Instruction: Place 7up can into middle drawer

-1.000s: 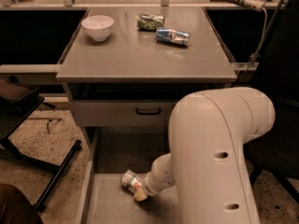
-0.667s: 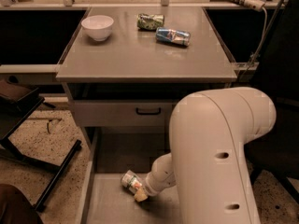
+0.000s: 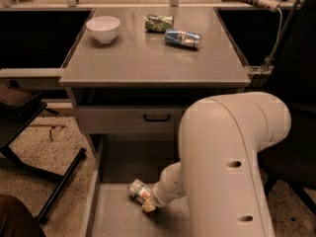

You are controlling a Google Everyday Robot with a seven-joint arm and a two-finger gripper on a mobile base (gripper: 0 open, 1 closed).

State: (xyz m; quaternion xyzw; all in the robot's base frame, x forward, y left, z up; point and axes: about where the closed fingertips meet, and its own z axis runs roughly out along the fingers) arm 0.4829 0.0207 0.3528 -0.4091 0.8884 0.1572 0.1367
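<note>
The whitish-silver, green-marked 7up can (image 3: pixel 138 190) lies on its side in the wide grey metal middle drawer (image 3: pixel 111 218), which stands open below the grey drawer front (image 3: pixel 118 121) with the black handle. The gripper (image 3: pixel 148 206) sits at the can's right, touching it. On the grey cabinet top (image 3: pixel 148 65) above, a white bowl (image 3: pixel 103 28) stands at the left. A dark green can (image 3: pixel 159 22) lies at centre back, and a blue-and-red can (image 3: pixel 182 38) lies right of it, nearer the front.
</note>
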